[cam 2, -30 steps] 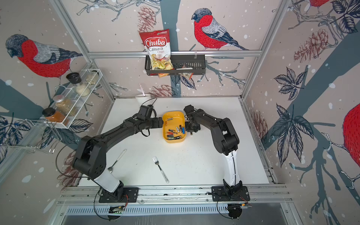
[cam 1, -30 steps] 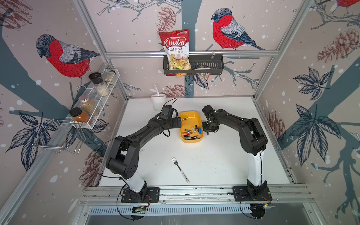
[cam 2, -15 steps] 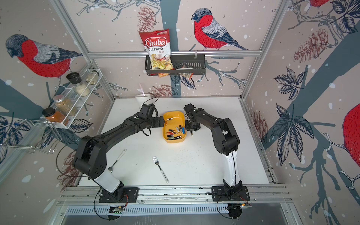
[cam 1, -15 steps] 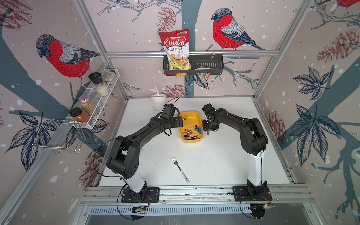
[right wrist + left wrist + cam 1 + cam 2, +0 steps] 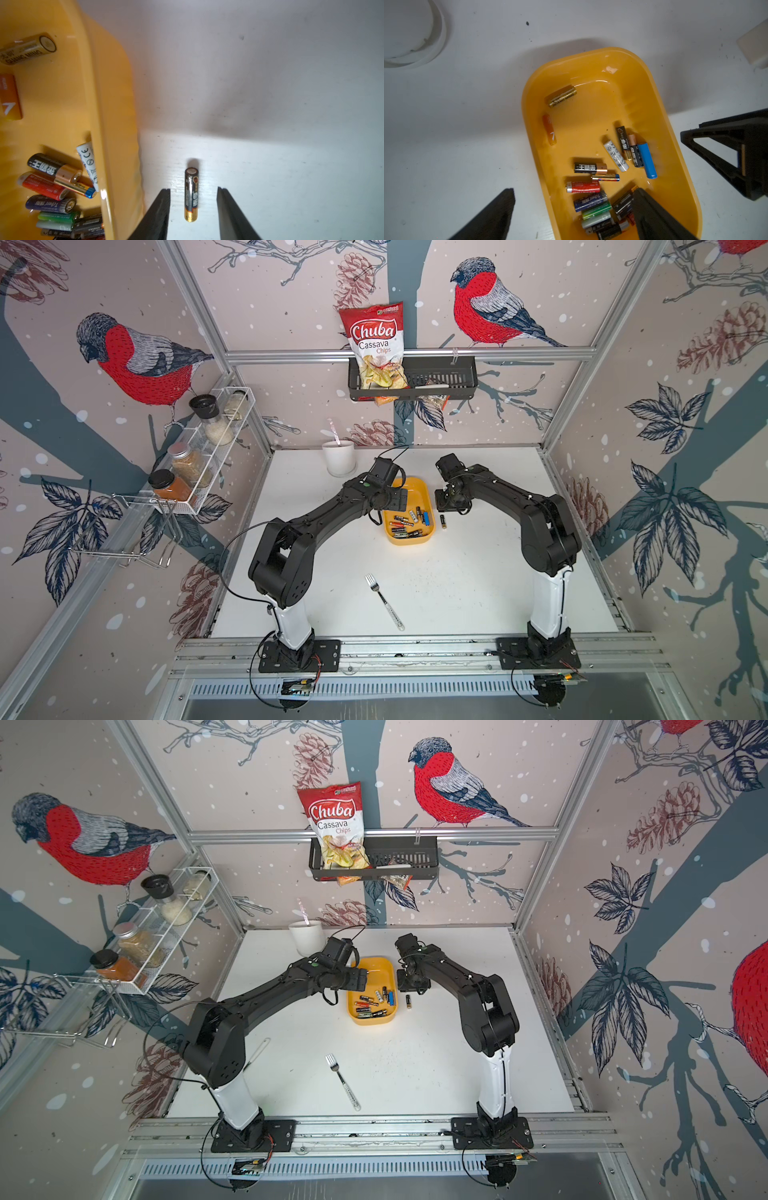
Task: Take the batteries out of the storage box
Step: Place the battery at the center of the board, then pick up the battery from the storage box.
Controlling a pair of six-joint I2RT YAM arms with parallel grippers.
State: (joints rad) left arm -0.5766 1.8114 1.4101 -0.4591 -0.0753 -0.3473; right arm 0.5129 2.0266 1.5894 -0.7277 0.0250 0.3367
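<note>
The right gripper [image 5: 193,189], parted around and seemingly clear of the battery [image 5: 191,195] beside the storage box [image 5: 116,104], should rise straight; the left gripper [image 5: 575,190] gapes empty.

A robot test cell dressed as a kitchen: two arms [image 5: 332,506] bolted to a rail [image 5: 415,651] inside an aluminium frame [image 5: 498,351] with bird wallpaper [image 5: 685,364], a spice rack [image 5: 226,443] on the side wall, a chips basket [image 5: 449,379] and a cup [image 5: 340,458] beyond the fingers [image 5: 492,218], a fork [image 5: 384,602] on the white table [image 5: 478,593] on the near side of them

Bullfinch-and-pinecone wallpaper [image 5: 291,294] and aluminium framing [image 5: 498,351] surround a white table [image 5: 457,593].
</note>
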